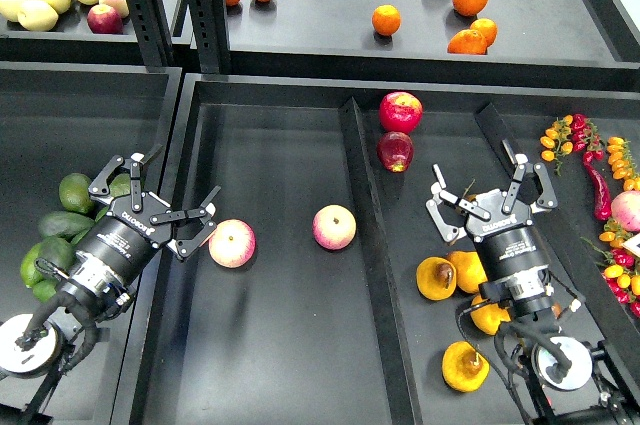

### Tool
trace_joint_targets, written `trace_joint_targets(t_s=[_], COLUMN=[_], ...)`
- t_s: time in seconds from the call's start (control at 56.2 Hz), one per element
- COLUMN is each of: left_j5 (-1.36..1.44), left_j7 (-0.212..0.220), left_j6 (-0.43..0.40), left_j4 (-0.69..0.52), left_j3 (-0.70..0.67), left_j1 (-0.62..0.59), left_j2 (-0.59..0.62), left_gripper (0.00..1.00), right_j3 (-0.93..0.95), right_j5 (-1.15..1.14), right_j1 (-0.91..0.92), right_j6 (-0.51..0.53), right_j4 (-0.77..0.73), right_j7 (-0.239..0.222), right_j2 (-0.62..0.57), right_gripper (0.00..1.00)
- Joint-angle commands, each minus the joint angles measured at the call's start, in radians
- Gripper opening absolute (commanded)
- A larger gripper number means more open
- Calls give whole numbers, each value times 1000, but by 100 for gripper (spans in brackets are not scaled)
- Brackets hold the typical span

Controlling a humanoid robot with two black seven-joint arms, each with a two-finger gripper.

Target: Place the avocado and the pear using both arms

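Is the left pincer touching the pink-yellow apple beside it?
Cannot tell. In the head view the left pincer has its lower prongs reaching right up to the apple, but no clear gap or contact shows.

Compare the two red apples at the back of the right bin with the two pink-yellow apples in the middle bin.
The red apples are mostly red; the pink-yellow apples are pale, blushed pink over yellow. The red pair sits close together, one right behind the other, by the divider; the pale pair lies well apart, one right by the left gripper. The nearer red apple is darker. All four look roundish, similar in size and unheld.
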Motion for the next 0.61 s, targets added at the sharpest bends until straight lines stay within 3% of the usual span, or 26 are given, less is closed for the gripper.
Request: trace_joint_targets(t_s=[0.0,0.587], left_j5=[-1,-3], left_j7=[-1,0], left_j6=[-1,-4], left_j4=[-1,-3], left_j3=[1,4], left_j1=[21,31], left_j2=[0,0], left_gripper=[100,100], right_j3=[-14,-28], right_j5=[0,0], right_j1=[-43,-45], right_j6=[7,10], right_j4=[18,18], right_j7=[0,0], right_j2=[0,0], right_gripper=[99,100])
